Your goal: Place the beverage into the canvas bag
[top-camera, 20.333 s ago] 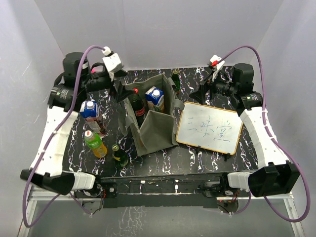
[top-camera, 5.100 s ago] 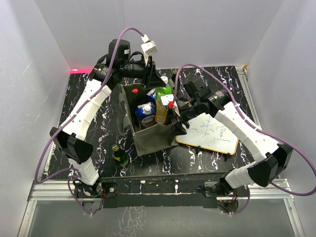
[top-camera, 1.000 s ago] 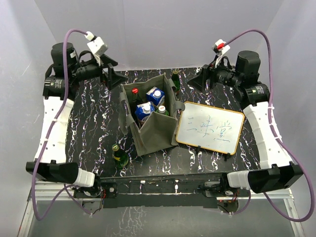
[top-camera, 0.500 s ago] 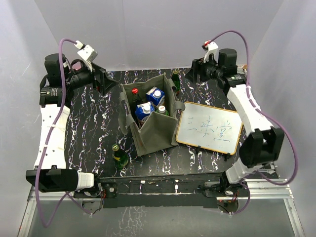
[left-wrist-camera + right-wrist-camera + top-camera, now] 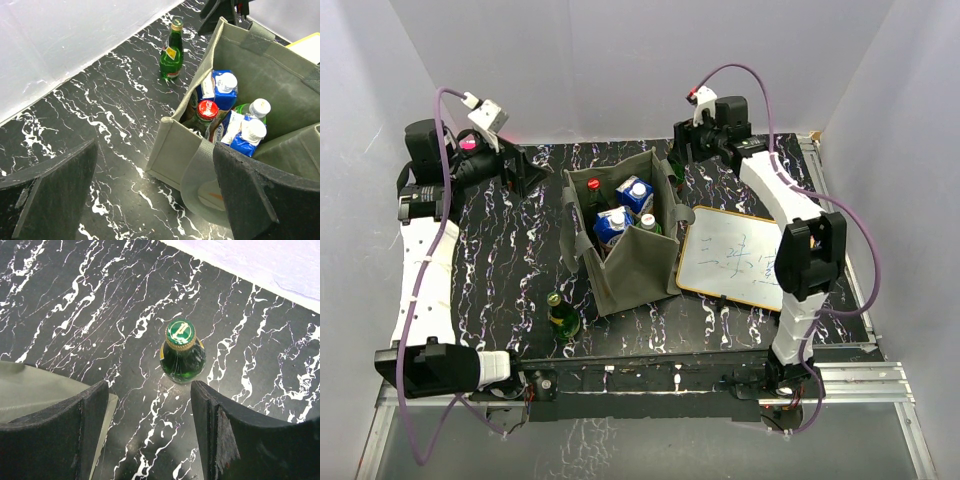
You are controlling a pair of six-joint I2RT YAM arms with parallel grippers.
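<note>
The olive-grey canvas bag (image 5: 638,268) stands open mid-table and holds two blue cartons (image 5: 635,193), a red-capped bottle (image 5: 593,184) and a white-capped bottle (image 5: 648,222). In the left wrist view its wall (image 5: 182,142) and contents show. A green glass bottle (image 5: 676,160) stands upright just behind the bag; it also shows in the left wrist view (image 5: 171,50). My right gripper (image 5: 683,150) is open and empty, hovering over this bottle (image 5: 182,352), which lies just ahead of the jaws (image 5: 150,430). My left gripper (image 5: 525,170) is open and empty, left of the bag (image 5: 155,197).
A second green bottle (image 5: 560,315) stands near the front left of the bag. A framed whiteboard (image 5: 745,262) lies to the right of the bag. White walls close the back and sides. The bag's corner (image 5: 40,390) sits beside my right gripper's left finger.
My right arm has swung left from the back right corner to above the green bottle behind the bag. My left arm has drawn back slightly to the left. The left gripper stays open; the right has begun to close.
</note>
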